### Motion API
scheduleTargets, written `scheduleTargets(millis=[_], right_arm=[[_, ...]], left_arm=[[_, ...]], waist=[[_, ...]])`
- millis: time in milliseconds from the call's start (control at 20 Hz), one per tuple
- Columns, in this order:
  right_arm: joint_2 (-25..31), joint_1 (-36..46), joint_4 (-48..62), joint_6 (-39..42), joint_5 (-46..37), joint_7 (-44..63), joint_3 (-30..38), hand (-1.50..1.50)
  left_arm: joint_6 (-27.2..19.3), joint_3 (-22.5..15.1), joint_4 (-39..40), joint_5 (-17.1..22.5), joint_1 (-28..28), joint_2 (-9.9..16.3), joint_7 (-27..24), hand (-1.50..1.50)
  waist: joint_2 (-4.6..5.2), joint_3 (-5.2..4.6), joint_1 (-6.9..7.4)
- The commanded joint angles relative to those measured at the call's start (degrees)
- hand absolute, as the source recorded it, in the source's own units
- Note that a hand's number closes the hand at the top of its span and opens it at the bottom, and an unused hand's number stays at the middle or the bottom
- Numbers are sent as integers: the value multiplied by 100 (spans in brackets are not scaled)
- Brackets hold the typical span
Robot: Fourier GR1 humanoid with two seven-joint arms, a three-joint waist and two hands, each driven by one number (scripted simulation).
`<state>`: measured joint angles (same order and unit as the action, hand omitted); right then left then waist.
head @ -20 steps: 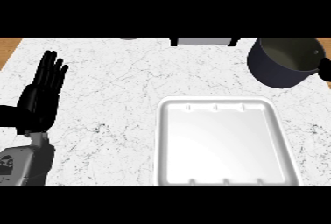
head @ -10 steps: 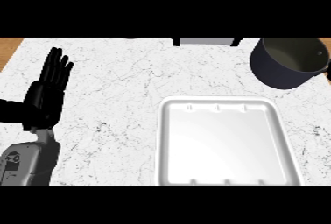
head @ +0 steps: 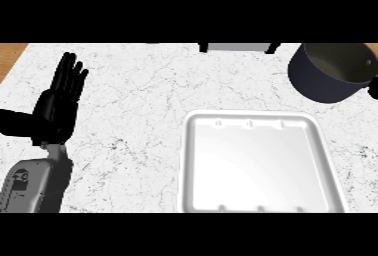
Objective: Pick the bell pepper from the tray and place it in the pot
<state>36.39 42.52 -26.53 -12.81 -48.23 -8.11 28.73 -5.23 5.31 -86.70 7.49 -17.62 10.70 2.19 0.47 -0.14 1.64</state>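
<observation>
Slightly farther up the counter than before, left hand [head: 57, 107] rests fingers straight; white tray [head: 258, 122] bare, dark pot [head: 332, 72] beyond.

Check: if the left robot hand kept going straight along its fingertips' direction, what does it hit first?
Nothing, as far as the head view shows. The black left robot hand points up-view over bare white marbled counter; the white rectangular tray and dark round pot lie off to its right.
</observation>
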Motion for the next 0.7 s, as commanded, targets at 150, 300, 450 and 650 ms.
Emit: scheduleTargets(millis=[150,300,450,650], right_arm=[[-88,199,760,-207,349,-1193,237,-150],[-11,380,659,87,829,-1659,575,-150],[-50,644,655,188,1291,-1504,951,-150],[135,765,712,176,1808,-1219,1438,-150]], left_arm=[[-6,35,2,27,-177,31,214,0],[-50,-26,-202,-63,-141,52,269,0],[85,130,-32,54,-105,126,103,0],[1,-3,-296,-18,102,23,233,0]], waist=[[36,36,53],[17,37,27],[5,29,-17],[-18,27,-23]])
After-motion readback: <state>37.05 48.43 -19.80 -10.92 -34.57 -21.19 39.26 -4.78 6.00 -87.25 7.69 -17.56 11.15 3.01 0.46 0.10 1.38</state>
